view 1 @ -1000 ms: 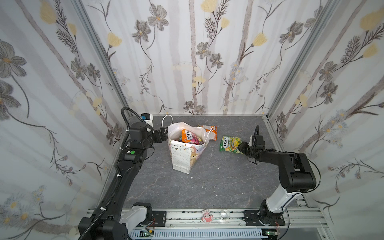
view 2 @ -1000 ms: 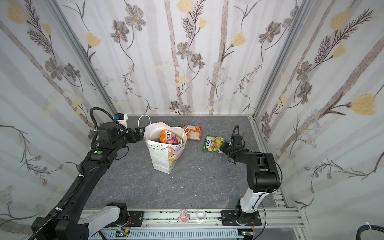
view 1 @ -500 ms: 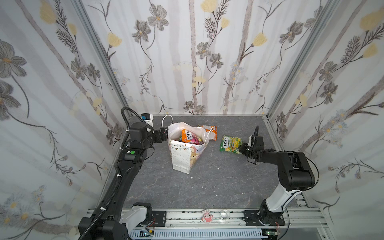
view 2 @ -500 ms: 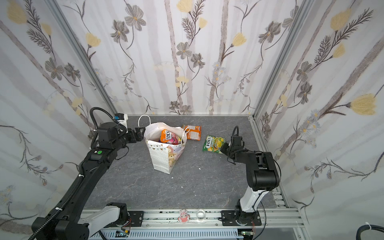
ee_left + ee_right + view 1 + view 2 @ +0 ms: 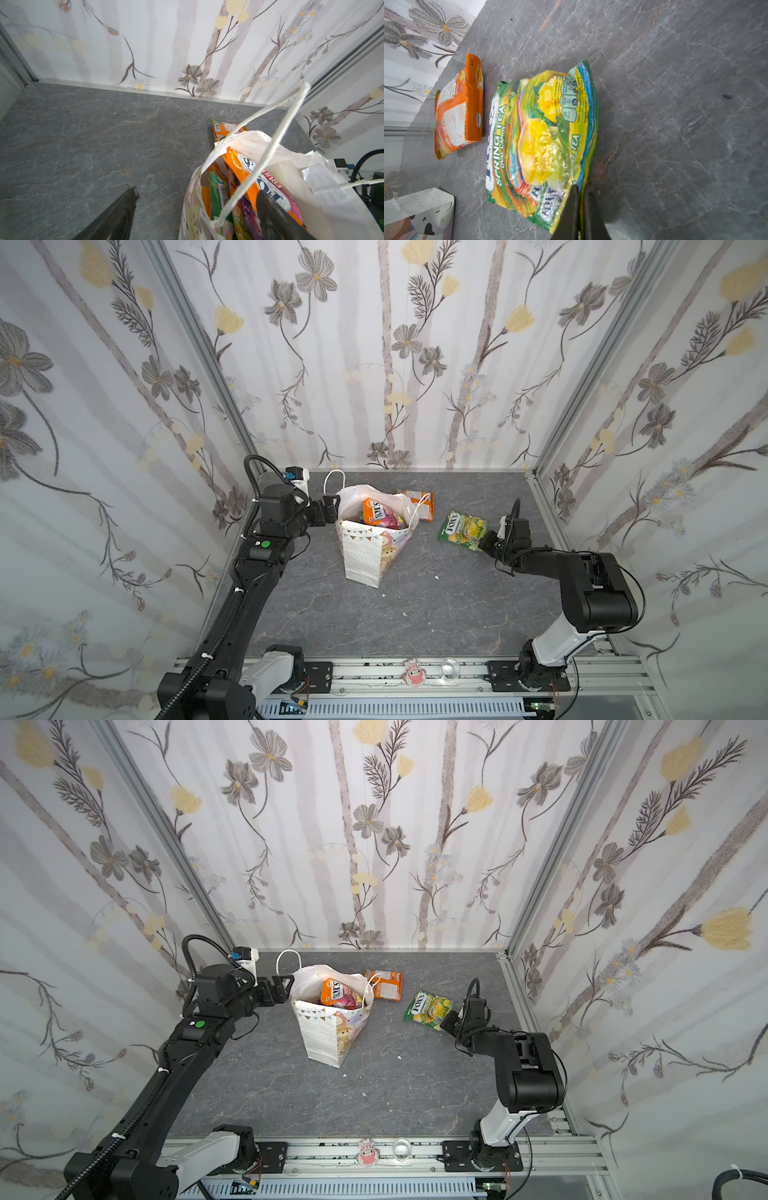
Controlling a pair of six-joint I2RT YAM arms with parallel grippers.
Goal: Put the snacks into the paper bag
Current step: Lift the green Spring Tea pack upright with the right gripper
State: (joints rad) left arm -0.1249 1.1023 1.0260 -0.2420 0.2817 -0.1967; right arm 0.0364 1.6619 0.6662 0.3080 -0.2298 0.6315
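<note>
My right tool is pressed together on the thin sealed edge of the green packet, at a corner printed "FOX'S". The packet is glossy and crinkled, green and yellow with mango pieces, marked "SPRING TEA OVAL CANDY". It lies flat on the gray veined tabletop, to the right of the paper bag in both top views.

The orange packet lies back side up near the rear wall, just behind the bag's right cord handle. A strip of bare tabletop separates it from the green packet.

The bag stands upright and open, white with a dotted face, bunting and a bear print. An orange and pink "FOX'S" packet stands highest in it, with green and purple packets below.

My left tool has its fingers apart at the bag's left rim. One finger is over the mouth and the other is outside above the tabletop.

Bare tabletop lies between bag and green packet, and a wider stretch in front. My right arm sits near the right wall's rail.
</note>
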